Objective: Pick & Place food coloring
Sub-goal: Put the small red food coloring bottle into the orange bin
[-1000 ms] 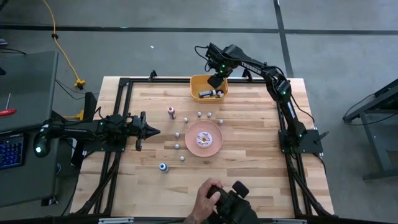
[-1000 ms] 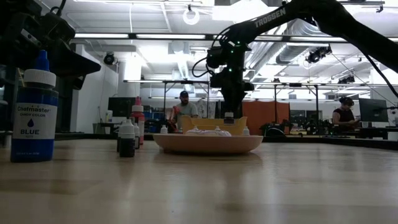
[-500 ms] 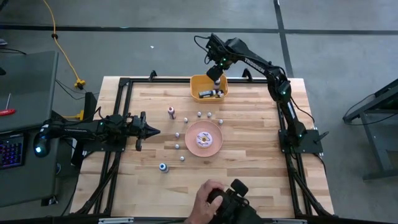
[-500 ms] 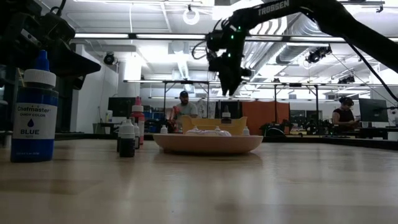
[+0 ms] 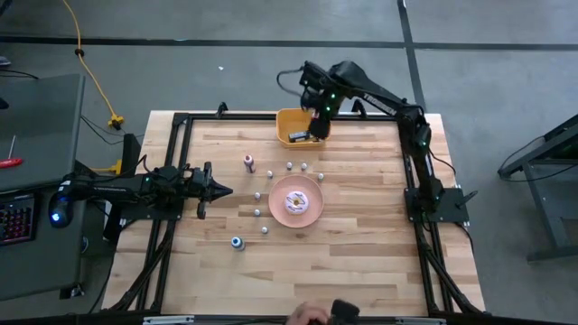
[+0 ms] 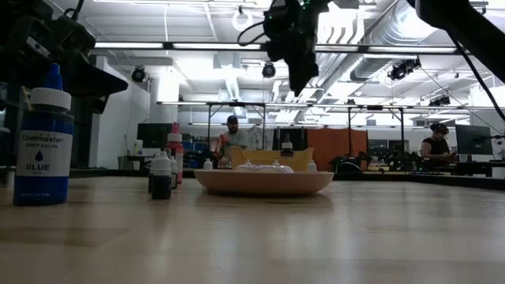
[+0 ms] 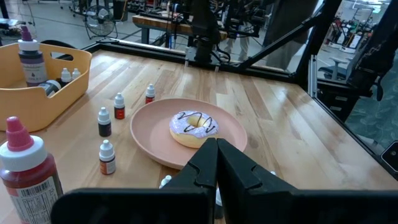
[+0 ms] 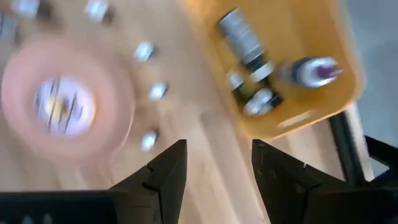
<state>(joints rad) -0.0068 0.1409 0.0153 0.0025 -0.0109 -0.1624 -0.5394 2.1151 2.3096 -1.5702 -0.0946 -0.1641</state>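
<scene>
Several tiny food coloring bottles (image 5: 289, 166) stand on the wooden table around a pink plate (image 5: 295, 217). A red-capped bottle (image 5: 248, 163) and a blue-capped one (image 5: 237, 242) stand to the plate's left. More bottles (image 8: 249, 53) lie in the orange bin (image 5: 287, 119) at the far edge. My right gripper (image 5: 318, 125) hangs high above the bin, pointing down, open and empty; its two fingers stand apart in its wrist view (image 8: 214, 168). My left gripper (image 5: 224, 190) waits shut at the table's left, level, clear of all bottles.
The pink plate carries a white-and-pink doughnut (image 7: 194, 126). A black frame (image 5: 181, 119) runs round the table. A person's hand (image 5: 307, 316) shows at the near edge. In the low view the blue bottle (image 6: 43, 146) stands close to the camera.
My right gripper has risen from just over the orange bin to well above it, having let go of the purple-tipped bottle in the bin, and has rolled about its own axis. The person's hand at the near edge has drawn back almost out of the picture.
</scene>
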